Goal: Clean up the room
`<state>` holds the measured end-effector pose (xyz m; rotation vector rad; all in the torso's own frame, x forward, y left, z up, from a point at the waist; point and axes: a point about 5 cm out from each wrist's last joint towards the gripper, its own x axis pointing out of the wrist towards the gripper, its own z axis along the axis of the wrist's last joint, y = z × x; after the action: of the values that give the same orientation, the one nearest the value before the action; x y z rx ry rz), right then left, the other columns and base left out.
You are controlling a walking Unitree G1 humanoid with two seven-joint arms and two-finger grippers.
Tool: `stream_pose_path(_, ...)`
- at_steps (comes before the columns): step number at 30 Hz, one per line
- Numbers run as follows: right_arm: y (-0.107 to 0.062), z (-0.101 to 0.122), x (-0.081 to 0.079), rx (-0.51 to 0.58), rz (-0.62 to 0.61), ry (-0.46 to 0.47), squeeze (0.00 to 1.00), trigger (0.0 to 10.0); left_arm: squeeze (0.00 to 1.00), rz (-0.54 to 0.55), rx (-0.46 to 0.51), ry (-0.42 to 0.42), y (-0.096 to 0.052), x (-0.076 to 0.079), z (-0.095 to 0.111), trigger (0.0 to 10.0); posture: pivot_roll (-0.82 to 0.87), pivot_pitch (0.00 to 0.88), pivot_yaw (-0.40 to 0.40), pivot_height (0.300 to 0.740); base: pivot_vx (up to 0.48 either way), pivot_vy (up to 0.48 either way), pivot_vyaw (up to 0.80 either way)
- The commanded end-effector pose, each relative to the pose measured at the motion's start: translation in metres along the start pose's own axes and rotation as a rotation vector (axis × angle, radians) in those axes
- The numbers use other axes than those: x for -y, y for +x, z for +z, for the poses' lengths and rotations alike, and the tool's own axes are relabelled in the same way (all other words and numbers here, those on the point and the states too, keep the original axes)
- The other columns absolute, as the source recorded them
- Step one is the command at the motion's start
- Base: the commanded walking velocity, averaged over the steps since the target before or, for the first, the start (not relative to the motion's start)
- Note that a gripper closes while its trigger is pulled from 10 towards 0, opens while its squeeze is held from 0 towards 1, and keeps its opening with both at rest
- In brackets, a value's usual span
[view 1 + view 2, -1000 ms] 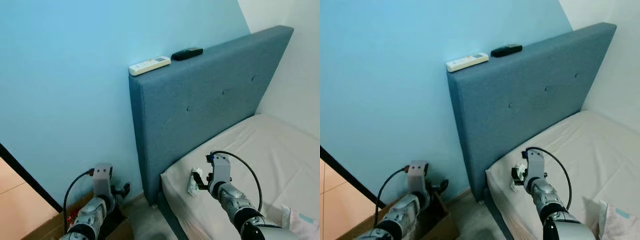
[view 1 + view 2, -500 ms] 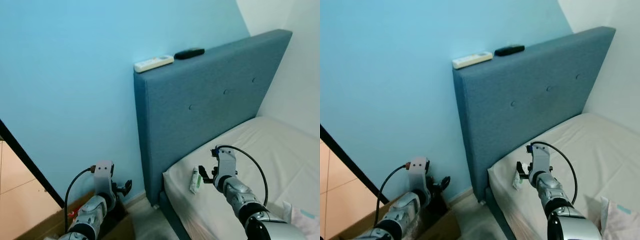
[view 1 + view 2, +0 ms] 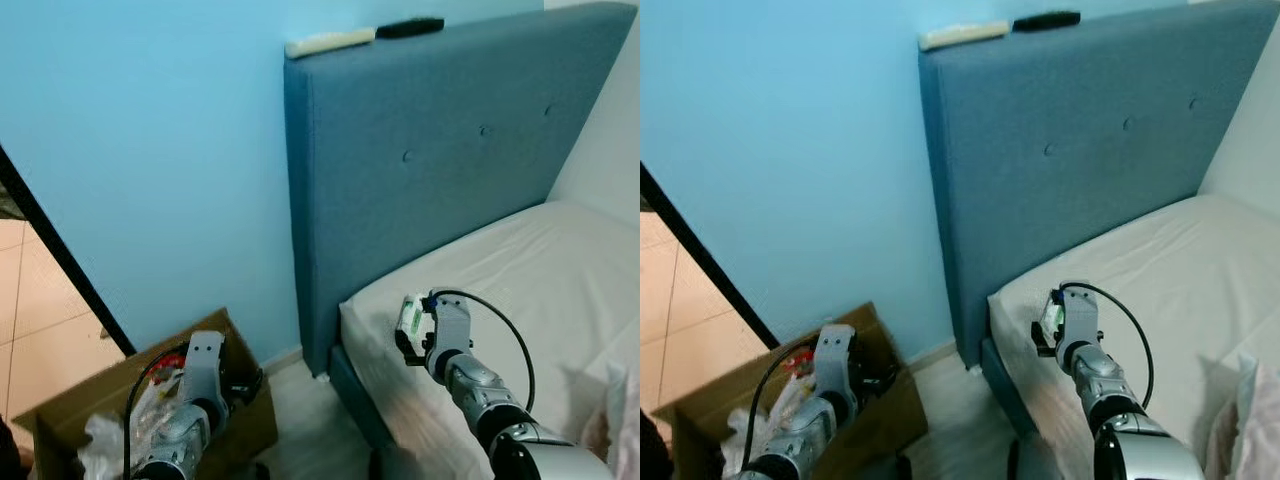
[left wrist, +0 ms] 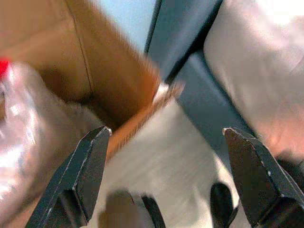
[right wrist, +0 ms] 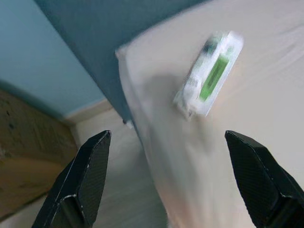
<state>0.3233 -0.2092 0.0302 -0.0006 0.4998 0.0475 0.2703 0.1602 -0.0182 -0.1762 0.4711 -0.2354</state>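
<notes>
A white and green packet [image 3: 409,314] lies on the beige mattress [image 3: 530,280] near its corner, seen close in the right wrist view as the packet [image 5: 209,73]. My right gripper [image 3: 407,343] hovers just short of it, open, with the packet ahead of its spread fingers and not between them. An open cardboard box [image 3: 70,405] stands on the floor beside the bed, holding crumpled plastic [image 4: 23,142] and something red. My left gripper [image 3: 244,383] is open at the box's near rim [image 4: 137,121].
A tall blue headboard [image 3: 440,160] stands against the blue wall, with a white remote [image 3: 330,42] and a black remote [image 3: 410,27] on top. A pale pillow [image 3: 615,400] lies at the right. Bare floor [image 4: 175,161] runs between box and bed.
The whole view has shifted down and to the left, bringing the cardboard box and floor into sight. My right gripper stays close to the packet, which now shows higher against it.
</notes>
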Motion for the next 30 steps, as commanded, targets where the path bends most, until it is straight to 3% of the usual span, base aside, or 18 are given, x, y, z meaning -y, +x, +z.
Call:
stream_pose_path(1, -0.001, -0.005, -0.003, 0.003, 0.009, 0.008, 0.0, 10.0, 0.0, -0.002, 0.019, 0.02, -0.003, -0.006, 0.002, 10.0, -0.05, 0.164, 0.005, 0.57, 0.0, 0.0, 0.0)
stream_pose_path(9, -0.002, -0.006, -0.002, 0.013, 0.012, -0.009, 0.0, 10.0, 0.0, -0.031, 0.05, 0.044, -0.005, -0.006, 0.004, 10.0, -0.04, 0.215, 0.012, 0.555, 0.0, 0.0, 0.0)
stream_pose_path(12, -0.002, 0.001, 0.0, 0.055, 0.008, -0.037, 0.0, 10.0, 0.0, -0.074, 0.099, 0.072, -0.011, -0.005, 0.006, 10.0, 0.0, 0.294, 0.025, 0.55, 0.0, 0.0, 0.0)
stream_pose_path(15, -0.002, 0.001, 0.0, 0.055, 0.008, -0.037, 0.0, 10.0, 0.0, -0.074, 0.099, 0.072, -0.011, -0.005, 0.006, 10.0, 0.0, 0.294, 0.025, 0.55, 0.0, 0.0, 0.0)
stream_pose_path(17, 0.002, 0.027, 0.0, 0.146, 0.009, -0.053, 0.0, 10.0, 0.0, -0.11, 0.151, 0.105, -0.019, -0.003, 0.011, 10.0, 0.04, 0.361, 0.028, 0.55, 0.0, 0.0, 0.0)
stream_pose_path(19, 0.002, 0.027, 0.0, 0.146, 0.009, -0.053, 0.0, 10.0, 0.0, -0.11, 0.151, 0.105, -0.019, -0.003, 0.011, 10.0, 0.04, 0.361, 0.028, 0.55, 0.0, 0.0, 0.0)
stream_pose_path(21, 0.004, 0.064, -0.001, 0.258, -0.011, -0.118, 0.0, 10.0, 0.0, -0.137, 0.187, 0.138, -0.029, -0.001, 0.014, 10.0, 0.06, 0.399, 0.031, 0.55, 0.0, 0.0, 0.0)
stream_pose_path(22, 0.004, 0.064, -0.001, 0.258, -0.011, -0.118, 0.0, 10.0, 0.0, -0.137, 0.187, 0.138, -0.029, -0.001, 0.014, 10.0, 0.06, 0.399, 0.031, 0.55, 0.0, 0.0, 0.0)
stream_pose_path(24, 0.004, 0.092, -0.001, 0.347, -0.044, -0.172, 0.0, 10.0, 0.0, -0.149, 0.196, 0.145, -0.039, 0.001, 0.013, 10.0, 0.07, 0.421, 0.031, 0.55, 0.0, 0.0, 0.0)
stream_pose_path(25, 0.004, 0.092, -0.001, 0.347, -0.044, -0.172, 0.0, 10.0, 0.0, -0.149, 0.196, 0.145, -0.039, 0.001, 0.013, 10.0, 0.07, 0.421, 0.031, 0.55, 0.0, 0.0, 0.0)
stream_pose_path(26, 0.001, 0.117, 0.001, 0.425, -0.085, -0.168, 0.0, 10.0, 0.0, -0.156, 0.188, 0.148, -0.048, 0.003, 0.008, 10.0, 0.09, 0.461, 0.036, 0.55, 0.0, 0.0, 0.0)
stream_pose_path(30, -0.001, 0.13, 0.004, 0.464, -0.113, -0.164, 0.0, 10.0, 0.0, -0.164, 0.184, 0.152, -0.057, 0.006, 0.005, 10.0, 0.1, 0.489, 0.039, 0.55, 0.0, 0.0, 0.0)
